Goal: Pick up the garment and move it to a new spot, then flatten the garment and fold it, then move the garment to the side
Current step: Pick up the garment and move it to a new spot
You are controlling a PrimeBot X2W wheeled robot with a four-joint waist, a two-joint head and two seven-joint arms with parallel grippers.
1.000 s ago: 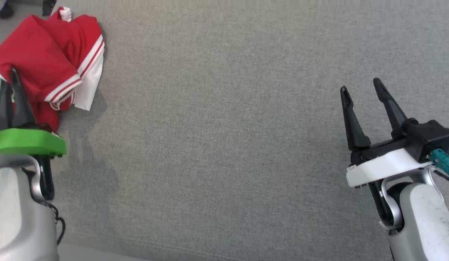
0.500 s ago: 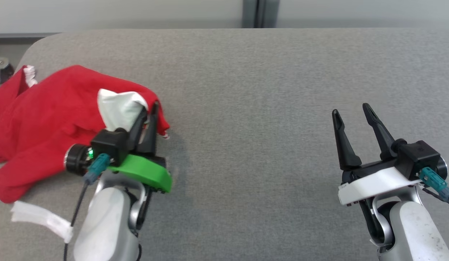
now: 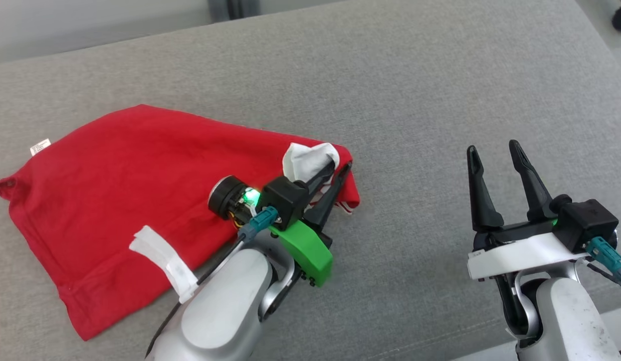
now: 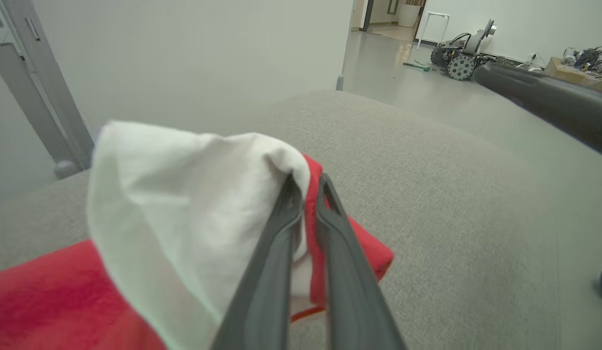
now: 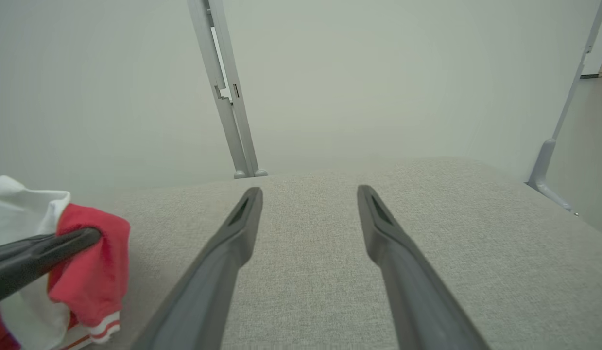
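Centre-left of the frame, the red garment (image 3: 140, 175) sprawls unfolded on a grey cushion (image 3: 415, 100), its edge pinched by the left gripper (image 3: 340, 168), while the right gripper (image 3: 493, 148) waits spread and empty, so flattening and folding seemingly remain.

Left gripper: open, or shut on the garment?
Shut on the garment: left gripper fingers pinch its white-and-red corner.

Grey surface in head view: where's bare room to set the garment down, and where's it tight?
Bare: the wide strip of grey surface between the red garment and the open right gripper, running to the far edge; plus the band beyond the garment. Crowded: the left side, covered by the garment, with the left gripper shut on its corner.
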